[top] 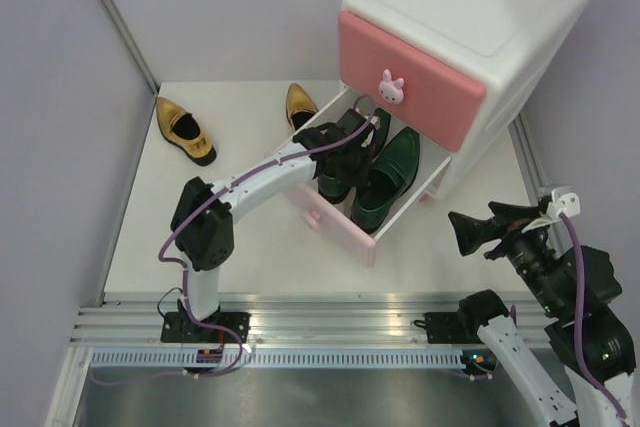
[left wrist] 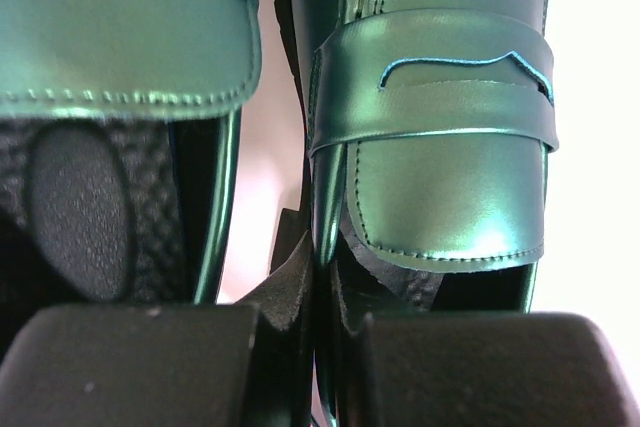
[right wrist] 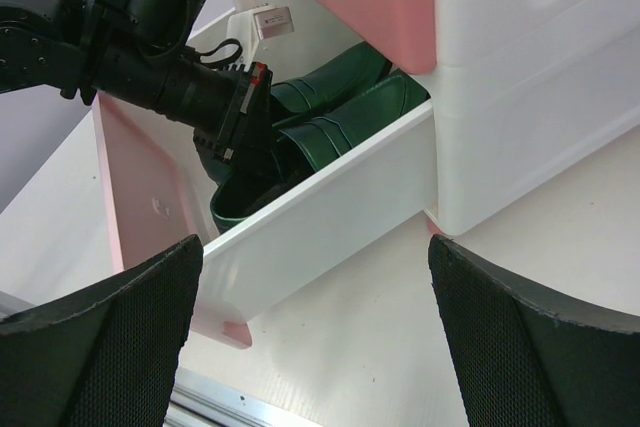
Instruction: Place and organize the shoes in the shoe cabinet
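Observation:
The white shoe cabinet (top: pixel 500 7) stands at the back right with its lower drawer (top: pixel 330 222) pulled out. Two dark green shoes (top: pixel 385 182) lie side by side inside it. My left gripper (top: pixel 352 147) reaches into the drawer. In the left wrist view the left gripper (left wrist: pixel 325 277) is shut on the thin side wall of one green shoe (left wrist: pixel 450 177), with the other green shoe (left wrist: pixel 120 27) beside it. Two gold shoes (top: pixel 185 132) (top: pixel 300 105) lie on the table at the back left. My right gripper (top: pixel 470 232) hovers open near the cabinet's front right, holding nothing.
The upper drawer front (top: pixel 391 87) with its bunny knob is closed. In the right wrist view the right gripper (right wrist: pixel 312 247) faces the drawer's white side wall (right wrist: pixel 330 217), and the left arm (right wrist: pixel 160 47) leans over the drawer. Grey walls bound the table.

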Motion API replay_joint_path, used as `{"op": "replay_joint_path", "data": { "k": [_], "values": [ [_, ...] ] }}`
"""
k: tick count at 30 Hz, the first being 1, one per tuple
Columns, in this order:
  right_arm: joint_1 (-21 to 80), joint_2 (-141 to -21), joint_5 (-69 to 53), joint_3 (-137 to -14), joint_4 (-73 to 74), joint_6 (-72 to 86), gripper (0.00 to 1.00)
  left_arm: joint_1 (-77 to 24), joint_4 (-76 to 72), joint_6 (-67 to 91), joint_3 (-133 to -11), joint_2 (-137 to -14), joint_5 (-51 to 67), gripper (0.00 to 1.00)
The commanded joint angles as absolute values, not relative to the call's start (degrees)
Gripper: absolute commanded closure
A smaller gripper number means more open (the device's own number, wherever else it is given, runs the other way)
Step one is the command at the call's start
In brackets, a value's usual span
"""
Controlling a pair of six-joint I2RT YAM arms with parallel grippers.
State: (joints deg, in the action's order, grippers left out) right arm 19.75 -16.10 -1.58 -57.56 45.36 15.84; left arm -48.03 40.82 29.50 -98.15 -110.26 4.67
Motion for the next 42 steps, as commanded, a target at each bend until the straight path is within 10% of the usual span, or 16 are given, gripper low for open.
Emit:
{"op": "replay_joint_path", "data": {
  "k": [1,19,42],
  "values": [
    [19.78,-17.14,-1.05,-57.39,42.98,16.00,0.02,-47.64,32.43,29.70,-99.58,-109.60,5.36,0.91],
    [19.77,-17.84,-1.23,-57.48,42.71,16.17,0.02,-46.85,28.48,29.18,-98.88,-112.24,4.13,0.82],
    [19.78,-18.63,-1.41,-58.71,41.92,14.77,0.02,-46.84,32.16,29.97,-99.14,-99.32,7.03,0.23]
  ]
}}
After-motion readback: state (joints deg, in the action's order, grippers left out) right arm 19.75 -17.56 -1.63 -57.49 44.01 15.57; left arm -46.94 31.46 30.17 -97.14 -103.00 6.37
